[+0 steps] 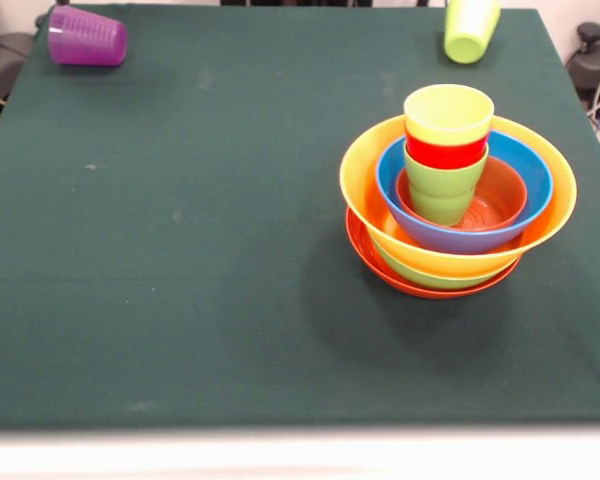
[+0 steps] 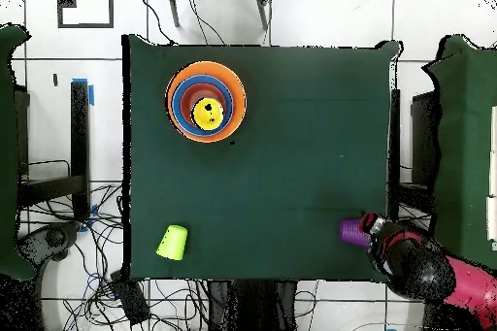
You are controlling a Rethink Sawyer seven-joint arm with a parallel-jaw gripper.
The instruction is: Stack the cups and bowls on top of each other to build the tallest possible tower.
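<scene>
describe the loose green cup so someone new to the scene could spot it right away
Start from the tower of nested bowls on the dark green table. In the front view, look straight beyond it to the far edge: the light green cup lies tipped over there. The other loose cup, at the opposite far corner, is purple.

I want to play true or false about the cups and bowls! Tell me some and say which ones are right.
1. The yellow cup is at the very top of the tower. True.
2. The purple cup is stacked in the tower. False: it lies on its side on the table, far from the tower.
3. The blue bowl sits inside the orange-yellow bowl. True.
4. Both light green cups are in the tower. False: one light green cup is, but the other light green cup is off by the table's edge.
</scene>
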